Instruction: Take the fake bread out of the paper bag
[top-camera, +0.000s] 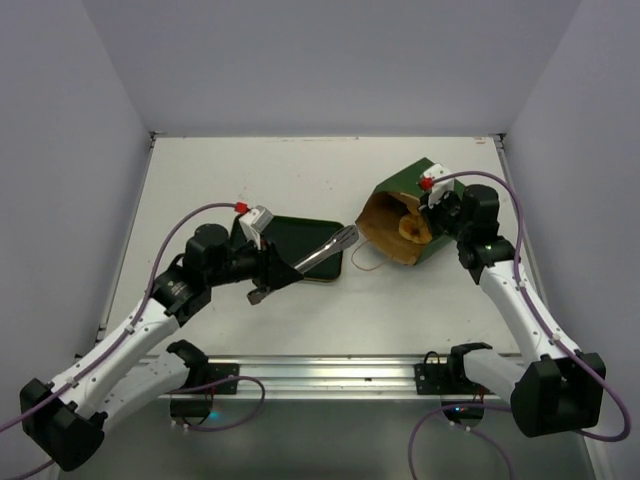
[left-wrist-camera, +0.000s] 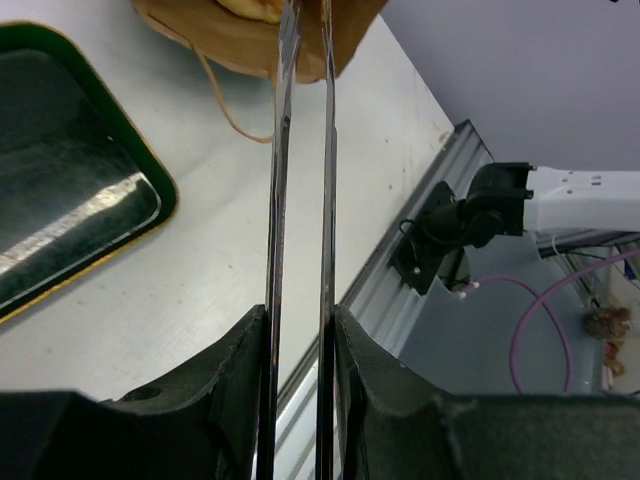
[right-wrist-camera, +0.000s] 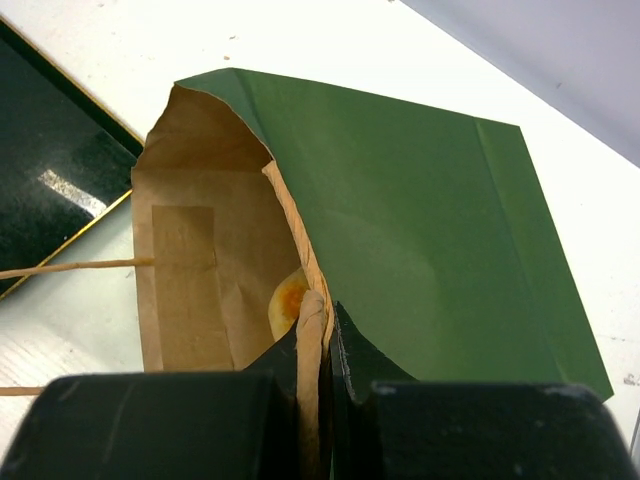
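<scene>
Top view: paper bag lies tipped on the table, open mouth facing the tray. Fake bread sits inside the bag, one tan piece visible through the mouth.

Left gripper is clamped on the metal tongs. The tong tips are over the tray's right edge, just short of the bag mouth.

Left wrist view adds that both tong blades run up from between the fingers, set narrowly apart. The blade tips overlap the bag rim in this view. String handle trails on the table.

Right wrist view: right gripper is pinched onto the bag's side wall at the rim. A yellow-orange roll shows just inside, against the brown lining. This grip is hard to resolve from above.
</scene>
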